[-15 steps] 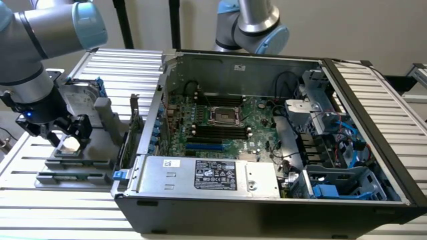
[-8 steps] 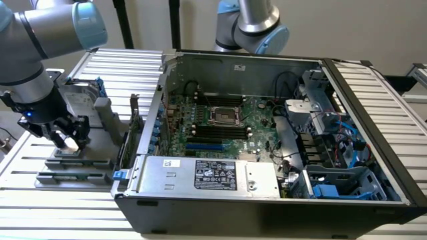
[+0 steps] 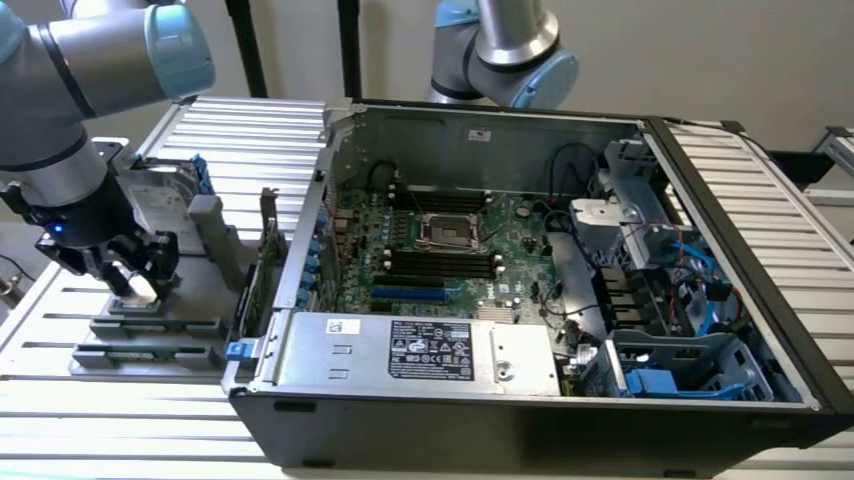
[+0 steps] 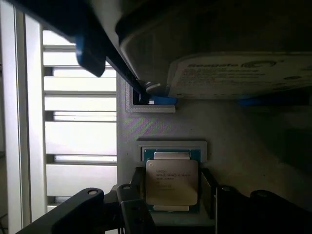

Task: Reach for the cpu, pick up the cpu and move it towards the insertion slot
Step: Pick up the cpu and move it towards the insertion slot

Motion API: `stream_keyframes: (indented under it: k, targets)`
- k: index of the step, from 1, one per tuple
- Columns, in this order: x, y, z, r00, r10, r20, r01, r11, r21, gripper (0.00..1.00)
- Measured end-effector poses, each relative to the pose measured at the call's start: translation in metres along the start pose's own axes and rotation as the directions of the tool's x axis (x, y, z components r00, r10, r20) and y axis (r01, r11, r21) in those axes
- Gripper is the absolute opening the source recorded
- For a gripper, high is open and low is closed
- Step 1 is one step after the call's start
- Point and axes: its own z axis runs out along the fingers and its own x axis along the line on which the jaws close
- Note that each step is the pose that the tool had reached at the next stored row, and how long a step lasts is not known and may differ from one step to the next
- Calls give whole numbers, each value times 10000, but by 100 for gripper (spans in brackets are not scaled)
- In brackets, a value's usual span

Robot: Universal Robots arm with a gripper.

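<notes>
Wrist view: square your gripper (image 4: 171,196) on the small flat silvery cpu (image 4: 171,180); whether it clamps the chip, I cannot tell.

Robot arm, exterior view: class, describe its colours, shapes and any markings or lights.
The arm is made of silver-grey cylindrical tubes with pale blue rounded joint caps. Its wrist end is black with a small blue light, and the gripper is black.

the hard drive (image 4: 234,73) label is reading "seagate"; the cpu (image 4: 171,181) near it is carrying illegible print.
</notes>
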Motion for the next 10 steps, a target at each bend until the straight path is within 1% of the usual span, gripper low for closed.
stream_keyframes:
  k: [2,3,5,10]
  targets:
    - [0,1,-15,10000,0,2,0,10000,-3,55]
    - [0,1,-38,10000,1,0,-1,10000,-2,55]
    - [1,3,-112,10000,0,-2,0,10000,-1,55]
    - [-2,7,-336,10000,0,-6,0,10000,-1,55]
